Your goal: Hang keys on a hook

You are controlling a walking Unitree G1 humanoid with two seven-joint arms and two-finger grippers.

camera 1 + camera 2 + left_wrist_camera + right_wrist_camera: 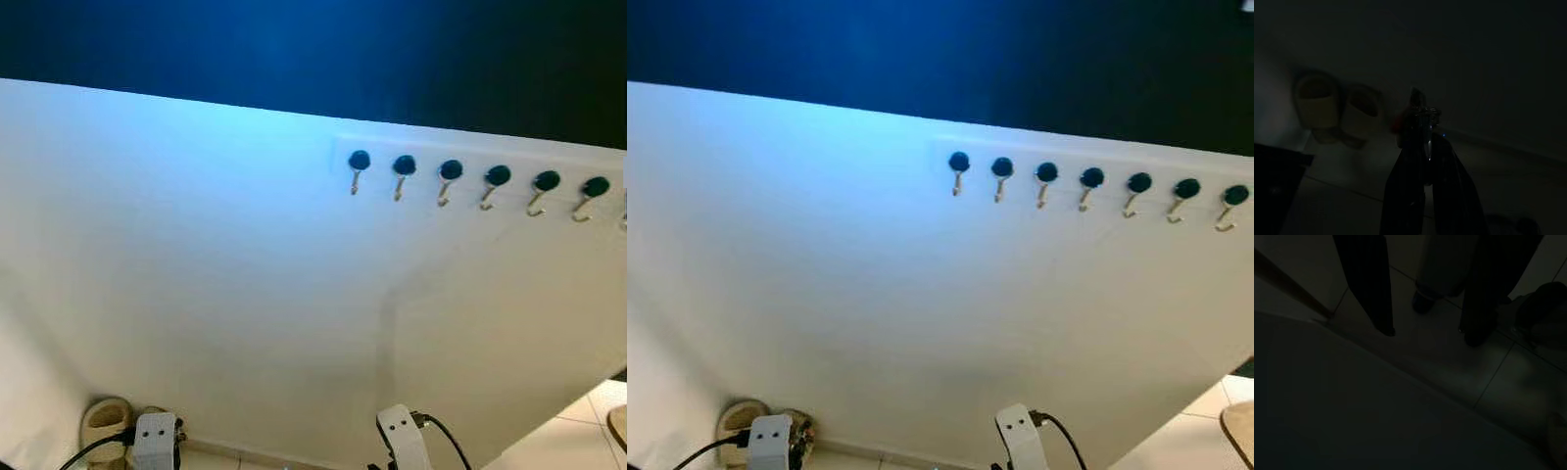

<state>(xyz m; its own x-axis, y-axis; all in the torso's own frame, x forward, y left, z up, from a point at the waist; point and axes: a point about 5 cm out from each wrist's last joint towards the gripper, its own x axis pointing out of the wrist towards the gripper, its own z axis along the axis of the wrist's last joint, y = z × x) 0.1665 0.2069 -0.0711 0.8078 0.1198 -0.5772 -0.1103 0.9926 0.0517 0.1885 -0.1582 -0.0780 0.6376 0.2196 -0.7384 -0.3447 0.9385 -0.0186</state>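
Note:
A white rail (470,155) high on the white wall carries several brass hooks with dark round knobs; the leftmost hook (358,168) and the others hang bare. In the dim left wrist view my left gripper (1418,128) is shut on a bunch of keys (1426,113) with a metal ring and a reddish tag, held low near the floor. My right gripper (1427,333) is open over floor tiles, nothing between its fingers. Both wrists, left (155,436) and right (402,431), show at the bottom edge of the eye views, far below the hooks.
A pair of pale slippers (106,421) lies at the foot of the wall on my left. A dark band (313,49) runs above the white wall. Tiled floor (578,436) opens to the right. What looks like a person's leg and shoe (1422,301) stands beyond my right gripper.

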